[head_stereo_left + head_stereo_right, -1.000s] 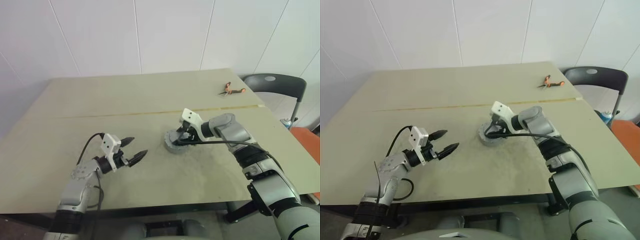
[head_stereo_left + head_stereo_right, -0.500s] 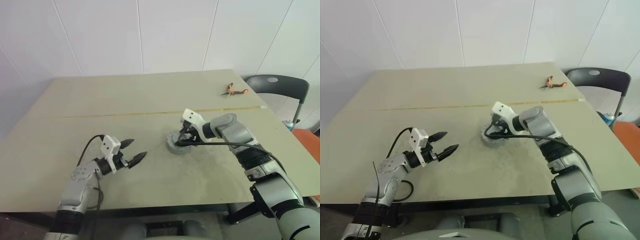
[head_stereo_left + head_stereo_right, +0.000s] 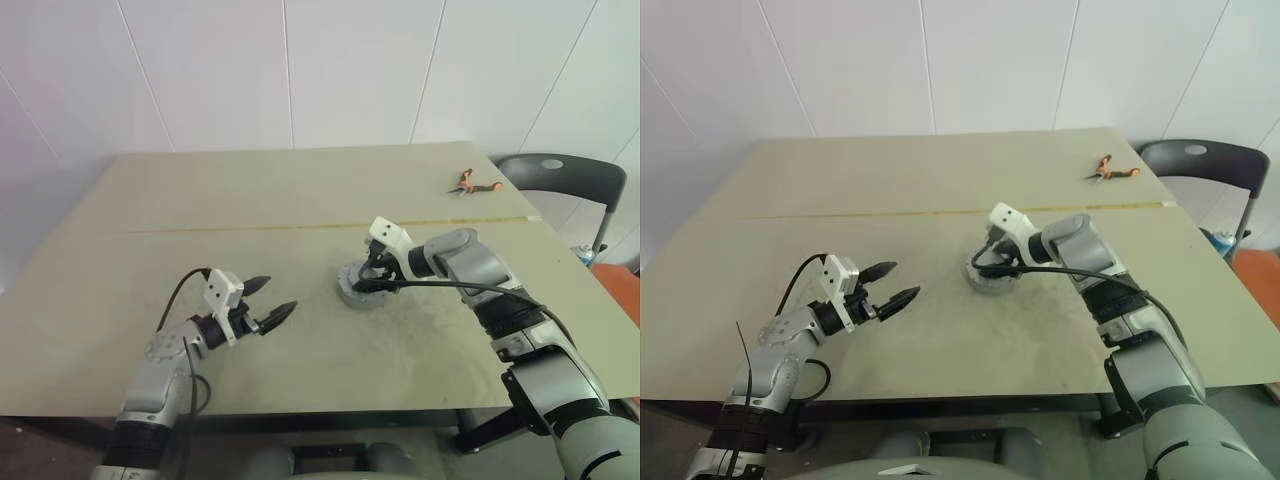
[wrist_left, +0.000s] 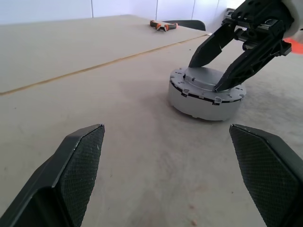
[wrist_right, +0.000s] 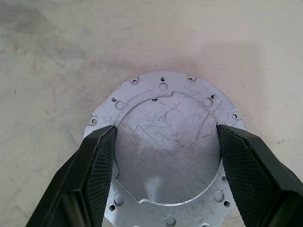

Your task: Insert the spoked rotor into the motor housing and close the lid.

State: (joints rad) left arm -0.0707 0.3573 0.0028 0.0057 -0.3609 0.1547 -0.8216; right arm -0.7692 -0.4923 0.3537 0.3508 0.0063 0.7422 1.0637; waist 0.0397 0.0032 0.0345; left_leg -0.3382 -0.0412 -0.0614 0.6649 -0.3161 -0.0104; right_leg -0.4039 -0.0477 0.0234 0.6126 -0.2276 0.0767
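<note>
Beige table [image 3: 300, 190] against a white panelled wall. Nearest, lower left of frame: left gripper [image 3: 268, 300], fingers spread wide, nothing between them, held apart from the parts. Centre frame: grey lid [image 5: 165, 151] seated on top of the motor housing [image 4: 203, 104]. Right gripper [image 3: 372, 277] angled down over the lid, fingers [image 5: 97, 170] parted, tips on or just above its top face; contact unclear. Far upper right: orange-handled pliers [image 3: 472, 183]; dark chair [image 3: 560, 180] beyond the table edge.

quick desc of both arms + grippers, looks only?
Both arms have silver-grey shells with black joints. Each carries a white camera block at the wrist and a looping black cable. The left gripper and right gripper have black, pointed, tapered fingers with cross-hatched inner pads.
</note>
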